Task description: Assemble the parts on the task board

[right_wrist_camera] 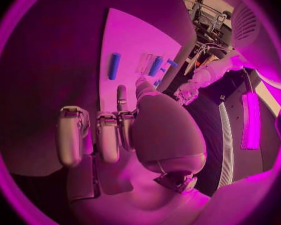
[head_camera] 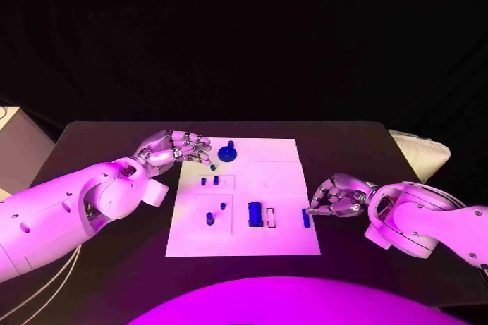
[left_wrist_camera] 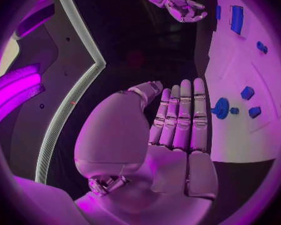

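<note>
Right now my left hand [head_camera: 171,147] hovers empty, fingers straight, at the board's [head_camera: 274,237] far-left corner; my right hand [head_camera: 336,197], fingers curled, holds nothing beside a blue bar [head_camera: 305,218].

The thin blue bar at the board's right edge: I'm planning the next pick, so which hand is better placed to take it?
Probably the right hand: its fingers sit just beside the blue bar, holding nothing. The left hand is at the board's far left corner.
</note>
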{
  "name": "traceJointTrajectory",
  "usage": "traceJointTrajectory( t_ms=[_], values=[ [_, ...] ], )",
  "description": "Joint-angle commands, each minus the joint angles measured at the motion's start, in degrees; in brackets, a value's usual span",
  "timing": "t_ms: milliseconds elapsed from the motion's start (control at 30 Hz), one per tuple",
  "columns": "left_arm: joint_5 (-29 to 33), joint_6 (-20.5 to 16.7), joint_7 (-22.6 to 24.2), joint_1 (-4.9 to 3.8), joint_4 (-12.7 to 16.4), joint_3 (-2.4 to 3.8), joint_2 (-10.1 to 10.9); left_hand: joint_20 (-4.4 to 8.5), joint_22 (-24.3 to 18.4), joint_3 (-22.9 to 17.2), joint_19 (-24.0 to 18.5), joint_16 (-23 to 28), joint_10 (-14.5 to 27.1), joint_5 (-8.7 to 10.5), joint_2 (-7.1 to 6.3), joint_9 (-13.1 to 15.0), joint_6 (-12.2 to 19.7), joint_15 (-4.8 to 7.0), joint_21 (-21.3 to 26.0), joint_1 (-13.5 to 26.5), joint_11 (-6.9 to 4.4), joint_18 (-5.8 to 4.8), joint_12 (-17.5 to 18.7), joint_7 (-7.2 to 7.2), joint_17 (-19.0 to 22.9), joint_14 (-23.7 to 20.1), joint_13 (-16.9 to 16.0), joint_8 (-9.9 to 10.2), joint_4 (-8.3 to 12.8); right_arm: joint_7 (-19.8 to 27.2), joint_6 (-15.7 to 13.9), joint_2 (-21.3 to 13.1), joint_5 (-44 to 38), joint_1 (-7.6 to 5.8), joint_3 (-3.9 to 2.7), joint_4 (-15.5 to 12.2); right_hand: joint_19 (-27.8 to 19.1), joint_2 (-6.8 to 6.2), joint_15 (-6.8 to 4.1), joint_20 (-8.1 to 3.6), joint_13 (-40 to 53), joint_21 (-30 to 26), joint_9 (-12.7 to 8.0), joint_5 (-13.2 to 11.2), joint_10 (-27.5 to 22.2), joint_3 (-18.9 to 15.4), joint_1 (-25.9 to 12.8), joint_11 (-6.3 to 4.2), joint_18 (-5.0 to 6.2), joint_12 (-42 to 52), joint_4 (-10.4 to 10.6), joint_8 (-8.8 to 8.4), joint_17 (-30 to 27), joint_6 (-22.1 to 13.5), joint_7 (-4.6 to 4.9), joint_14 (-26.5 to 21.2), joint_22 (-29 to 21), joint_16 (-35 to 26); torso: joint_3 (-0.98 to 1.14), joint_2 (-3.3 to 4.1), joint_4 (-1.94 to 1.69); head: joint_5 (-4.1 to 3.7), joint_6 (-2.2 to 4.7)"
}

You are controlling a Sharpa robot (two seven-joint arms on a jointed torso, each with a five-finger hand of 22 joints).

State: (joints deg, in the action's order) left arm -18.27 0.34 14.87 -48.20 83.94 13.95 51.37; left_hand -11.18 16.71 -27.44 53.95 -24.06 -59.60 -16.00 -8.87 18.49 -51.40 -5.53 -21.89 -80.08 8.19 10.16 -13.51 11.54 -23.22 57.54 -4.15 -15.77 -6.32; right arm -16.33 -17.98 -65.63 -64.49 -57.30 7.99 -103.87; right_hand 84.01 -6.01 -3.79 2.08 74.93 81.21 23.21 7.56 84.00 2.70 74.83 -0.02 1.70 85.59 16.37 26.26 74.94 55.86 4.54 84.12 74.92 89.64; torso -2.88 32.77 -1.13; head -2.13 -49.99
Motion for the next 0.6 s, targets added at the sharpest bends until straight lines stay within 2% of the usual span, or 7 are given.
traceJointTrajectory(
  t_ms=[33, 133, 333, 433, 600],
  values=[
    [0.33, 0.89, 0.41, 0.05, 0.13, 0.03, -0.12, -0.16, -0.07, -0.05, 0.03, 0.38, -0.01, -0.09, 0.18, -0.08, 0.02, -0.13, 0.22, 0.17, 0.37, 0.10, 0.25, 0.19, -0.05, 0.29, -0.02, 0.31, -0.20, -3.95, -0.47, -0.46, -5.46, 0.28, 0.01, -0.60, 4.68, -0.07, 0.20, 0.22, 12.04, 0.36, -0.11, 0.57, 3.48, -0.04, -1.32, 0.22, -0.25, -0.10, 0.37, -0.30, 14.99, 0.91, 0.00, 5.86, 13.14, 0.32, -0.01, 0.06, -0.08, -0.17, -0.01],
    [0.33, 0.91, 0.36, 0.06, 0.11, 0.03, -0.12, -0.16, -0.07, -0.05, 0.03, 0.38, -0.01, -0.09, 0.18, -0.08, 0.02, -0.13, 0.22, 0.17, 0.37, 0.10, 0.25, 0.19, -0.05, 0.29, -0.02, 0.31, -0.20, -5.73, -1.25, -0.72, -6.83, 0.51, 0.02, -0.98, 4.73, -0.37, 0.03, 0.11, 12.09, 0.63, -0.10, 1.10, 3.56, -0.25, -2.77, -0.01, -0.29, -0.05, 0.40, -0.30, 15.03, 1.78, -0.28, 5.87, 13.20, 0.34, -0.05, 0.07, -0.14, -0.26, -0.01],
    [0.33, 0.93, 0.33, 0.06, 0.18, 0.03, -0.11, -0.16, -0.07, -0.05, 0.03, 0.38, -0.01, -0.09, 0.18, -0.08, 0.02, -0.13, 0.22, 0.17, 0.37, 0.10, 0.25, 0.19, -0.05, 0.29, -0.02, 0.31, -0.20, -8.64, -0.17, -0.03, -8.57, 0.96, 0.05, -0.91, 4.72, -1.04, -0.21, -0.10, 12.06, 0.57, 0.01, 0.96, 3.56, -0.75, -5.89, -0.28, -0.27, -0.16, 0.50, -0.32, 15.03, 2.58, -0.59, 5.87, 13.18, 0.34, -0.05, 0.05, -0.29, -0.27, -0.01],
    [0.33, 0.90, 0.33, 0.06, 0.21, 0.03, -0.07, -0.16, -0.07, -0.05, 0.03, 0.38, -0.01, -0.09, 0.18, -0.08, 0.02, -0.13, 0.22, 0.17, 0.37, 0.10, 0.25, 0.19, -0.05, 0.29, -0.02, 0.31, -0.20, -9.79, -0.18, 0.64, -9.24, 1.65, 0.08, -0.56, 4.72, -1.11, -0.23, -0.11, 12.05, 0.55, 0.02, 0.92, 3.55, -0.78, -6.11, -0.29, -0.27, -0.18, 0.50, -0.32, 15.03, 2.61, -0.60, 5.87, 13.18, 0.34, -0.08, 0.05, -0.23, -0.05, -0.01],
    [0.33, 0.93, 0.32, 0.06, 0.29, 0.03, -0.03, -0.16, -0.07, -0.05, 0.03, 0.38, -0.01, -0.09, 0.18, -0.08, 0.02, -0.13, 0.22, 0.17, 0.37, 0.10, 0.25, 0.19, -0.05, 0.29, -0.02, 0.31, -0.20, -11.29, -0.71, 2.20, -10.67, 2.67, 0.09, 0.30, 4.70, -1.17, -0.24, -0.12, 12.02, 0.45, 0.03, 0.89, 3.53, -0.81, -6.32, -0.30, -0.25, -0.23, 0.50, -0.33, 14.89, 2.63, -0.61, 5.83, 13.16, 0.25, -0.02, 0.05, -0.20, 0.00, -0.01]
  ],
)
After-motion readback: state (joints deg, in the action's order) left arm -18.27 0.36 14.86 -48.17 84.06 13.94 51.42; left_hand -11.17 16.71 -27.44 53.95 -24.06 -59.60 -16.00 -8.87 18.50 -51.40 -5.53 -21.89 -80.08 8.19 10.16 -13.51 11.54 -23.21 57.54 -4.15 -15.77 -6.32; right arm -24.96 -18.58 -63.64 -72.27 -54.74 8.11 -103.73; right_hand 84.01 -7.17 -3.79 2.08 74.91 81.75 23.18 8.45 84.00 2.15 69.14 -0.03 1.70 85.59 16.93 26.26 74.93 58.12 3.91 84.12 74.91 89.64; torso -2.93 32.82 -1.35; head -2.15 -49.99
